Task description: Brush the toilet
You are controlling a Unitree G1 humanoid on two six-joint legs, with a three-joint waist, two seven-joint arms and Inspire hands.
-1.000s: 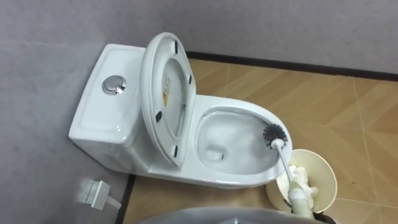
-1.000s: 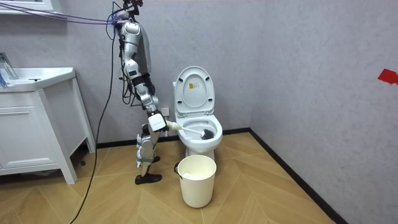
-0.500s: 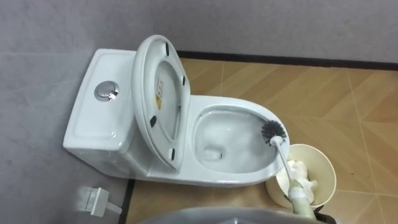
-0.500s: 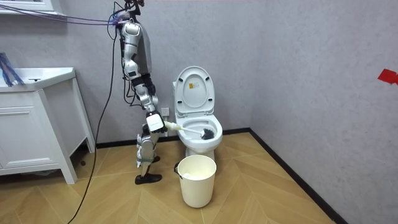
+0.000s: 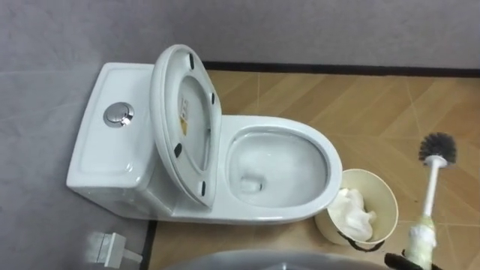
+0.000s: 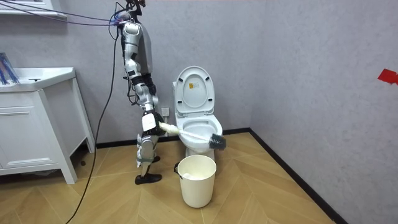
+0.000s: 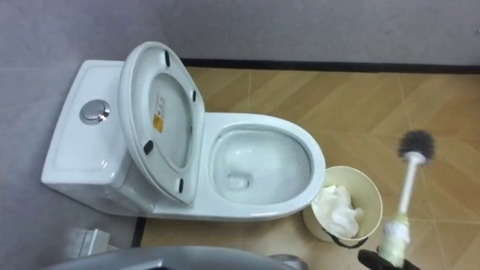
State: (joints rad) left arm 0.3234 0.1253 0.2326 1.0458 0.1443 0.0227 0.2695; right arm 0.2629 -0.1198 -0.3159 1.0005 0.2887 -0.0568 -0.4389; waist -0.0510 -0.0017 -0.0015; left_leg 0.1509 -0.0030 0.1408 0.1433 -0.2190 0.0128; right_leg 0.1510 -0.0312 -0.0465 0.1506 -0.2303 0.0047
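1. Surroundings. The toilet [image 5: 279,211] stands against the grey wall, with its lid [image 5: 184,124] raised and leaning back towards the cistern [image 5: 105,157]. A round flush button [image 5: 118,115] sits on top of the cistern. A cream bin [image 5: 391,201] stands on the wooden floor just beside the right near side of the bowl and contains crumpled white paper [image 5: 352,215]. A small white fitting [image 5: 107,246] is mounted on the wall near the cistern. In the room view, a white vanity cabinet [image 6: 28,140] stands well apart, at the room view's left; the robot stands upright between it and the toilet.

2. Obstructions. The bin lies between the toilet brush [image 5: 430,187] and the bowl. The bowl itself is open and uncovered.

3. Change from 0.5 s ago. The dark brush head [image 5: 438,148] was inside the bowl at its right rim. It is now out of the bowl, in the air over the floor to the right of the bin. The whole eye view has also shifted, which is camera motion.

4. Hand. The right hand [image 6: 148,122] is closed round the pale handle end and carries the brush clear of all surfaces; in the room view the shaft slopes down from the hand towards the bin. Individual fingers are too small to resolve
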